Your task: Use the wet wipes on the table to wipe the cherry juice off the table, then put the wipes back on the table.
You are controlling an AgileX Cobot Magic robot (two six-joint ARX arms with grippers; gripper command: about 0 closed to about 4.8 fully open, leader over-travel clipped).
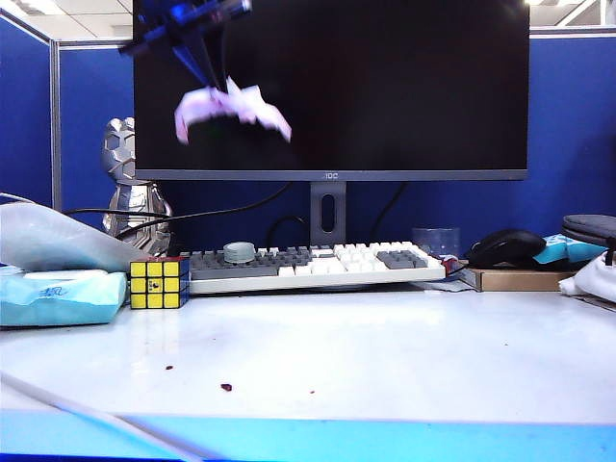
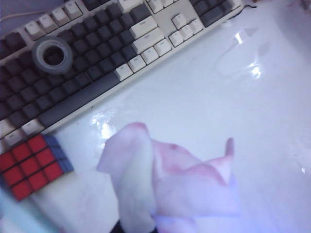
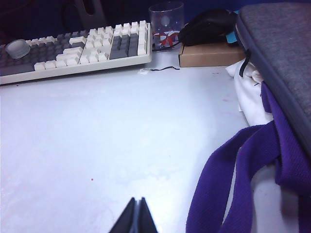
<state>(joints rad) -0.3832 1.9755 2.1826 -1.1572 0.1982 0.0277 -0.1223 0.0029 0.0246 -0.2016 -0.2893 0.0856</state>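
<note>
Two arms: only the left one shows in the exterior view, high up at the far left in front of the dark monitor (image 1: 330, 87).
Left gripper (image 1: 214, 82): raised well above the table, jaws clenched on the wet wipes.
Wet wipes (image 1: 231, 108): a crumpled white-to-pale-pink wad hanging in the air from the left gripper, clear of the desktop; in the left wrist view the wad (image 2: 165, 184) fills the near part of the picture, over the bare table on the near side of the keyboard, right of the puzzle cube.
Right gripper (image 3: 135, 217): low over the right part of the table, fingers pressed together with nothing between them, beside a purple strap (image 3: 228, 170).
Cherry juice (image 1: 226, 387): small dark red specks on the near left part of the table, one larger speck and a smaller one (image 1: 169, 367) to its left; a faint speck also shows ahead of the right gripper.
Table (image 1: 385, 346): glossy white top with a light blue near edge.
Keyboard (image 1: 318, 265): at the far side, under the monitor, with a grey roll of tape (image 1: 239, 252) resting on its keys.
Puzzle cube (image 1: 159, 282): just left of the keyboard, yellow face toward the near edge.
Blue-and-white packet (image 1: 63, 296): touching or just beside the cube on its left.
Black mouse (image 1: 505, 247): far right, on a flat brown box (image 1: 520, 279).
</note>
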